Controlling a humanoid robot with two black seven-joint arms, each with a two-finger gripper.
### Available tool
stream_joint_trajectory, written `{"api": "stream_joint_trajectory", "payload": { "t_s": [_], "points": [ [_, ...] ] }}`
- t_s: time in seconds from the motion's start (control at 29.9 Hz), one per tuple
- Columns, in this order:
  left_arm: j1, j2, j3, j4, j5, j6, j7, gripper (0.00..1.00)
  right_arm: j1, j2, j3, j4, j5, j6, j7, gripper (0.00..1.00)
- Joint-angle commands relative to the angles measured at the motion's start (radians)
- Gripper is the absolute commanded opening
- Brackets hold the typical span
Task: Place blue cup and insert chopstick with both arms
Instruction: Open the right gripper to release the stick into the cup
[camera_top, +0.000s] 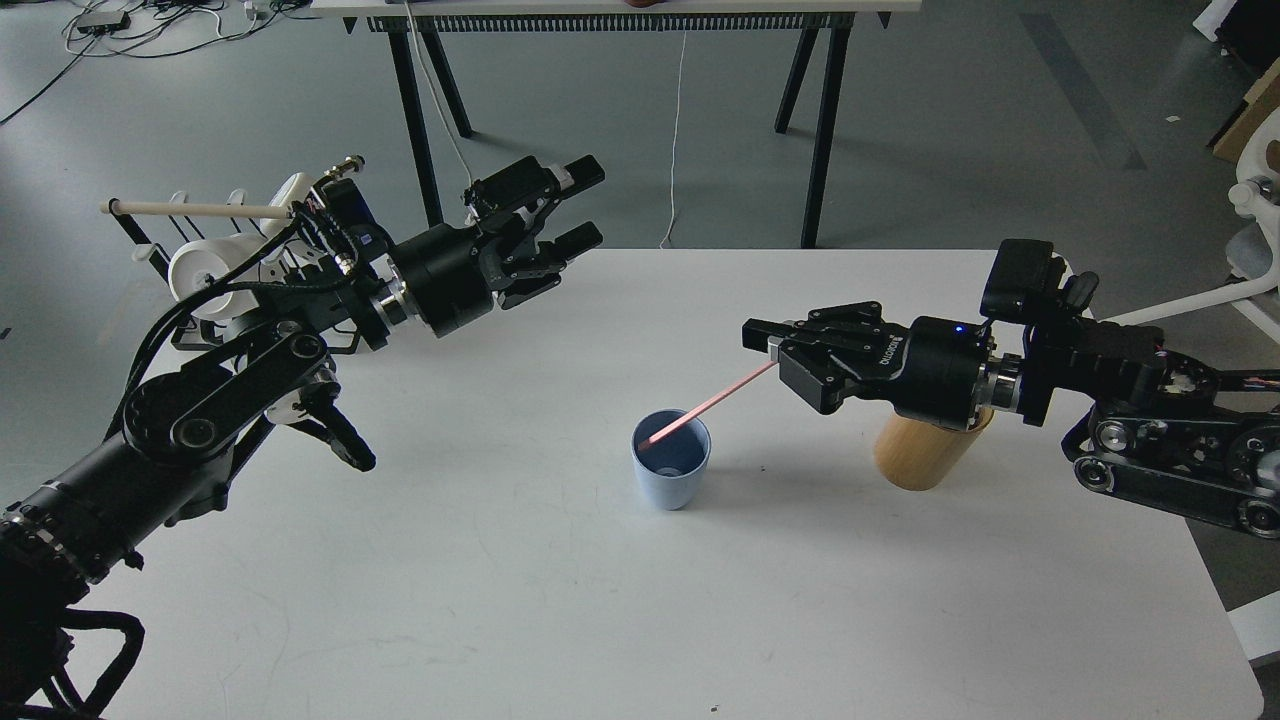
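pink chopstick (712, 402) slopes down-left from your right gripper (775, 368) — fingers closed on its upper end — with its tip at the blue cup (671, 472) mouth, mid-table. your left gripper (580, 208) is farther off, fingers spread, empty.

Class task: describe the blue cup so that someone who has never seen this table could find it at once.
On the white table, look near the middle, just left of the tan bamboo cylinder. The blue cup stands upright there, its mouth meeting a pink chopstick. It is the only pale blue thing.
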Motion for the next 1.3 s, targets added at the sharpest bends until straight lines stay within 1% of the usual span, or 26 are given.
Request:
{"api": "stream_joint_trajectory", "payload": {
  "t_s": [0.0,0.3,0.47,0.5,0.53,0.57,0.64,0.7,0.77,0.97,1.0,1.17,1.27],
  "points": [
    [0.002,0.002,0.0,0.0,-0.001,0.0,0.0,0.95,-0.005,0.011,-0.018,-0.007,0.001,0.0,0.0,0.0],
    [0.003,0.0,0.0,0.0,-0.001,0.0,0.0,0.95,-0.008,0.063,-0.041,-0.07,0.0,-0.003,0.0,0.01],
    [0.003,0.002,0.0,0.0,-0.001,0.0,0.0,0.95,-0.008,0.094,-0.041,-0.088,0.001,-0.006,0.0,0.06],
    [0.005,0.002,0.0,0.0,-0.001,0.0,0.0,0.95,-0.008,0.097,-0.041,-0.091,0.001,-0.008,0.0,0.1],
    [0.006,0.002,0.0,0.0,-0.001,0.0,0.0,0.95,-0.008,0.098,-0.041,-0.096,0.003,-0.008,0.0,0.18],
    [0.009,0.002,0.0,0.0,-0.001,0.0,0.0,0.95,-0.008,0.101,-0.041,-0.098,0.003,-0.008,0.0,0.22],
    [0.009,0.002,0.0,0.0,-0.001,0.0,0.0,0.95,-0.008,0.108,-0.041,-0.095,0.005,-0.009,0.0,0.26],
    [0.009,0.002,0.0,0.0,-0.001,0.0,0.0,0.95,-0.008,0.108,-0.041,-0.095,0.005,-0.009,0.0,0.35],
    [0.009,0.002,0.0,0.0,-0.001,0.0,0.0,0.95,-0.008,0.108,-0.041,-0.095,0.005,-0.009,0.0,0.39],
    [0.009,0.002,0.0,0.0,-0.001,0.0,0.0,0.95,-0.007,0.111,-0.034,-0.088,0.015,-0.023,0.0,0.57],
    [0.009,0.002,0.0,0.0,-0.001,0.0,0.0,0.95,-0.007,0.111,-0.031,-0.088,0.026,-0.029,0.0,0.6],
    [0.009,0.002,-0.002,0.0,-0.001,0.0,0.0,0.95,-0.004,0.111,-0.02,-0.082,0.075,-0.054,0.0,0.6],
    [0.011,0.002,-0.006,0.0,-0.001,0.0,0.0,0.95,-0.005,0.095,0.006,-0.052,0.127,-0.066,0.0,0.63]
  ]
}}
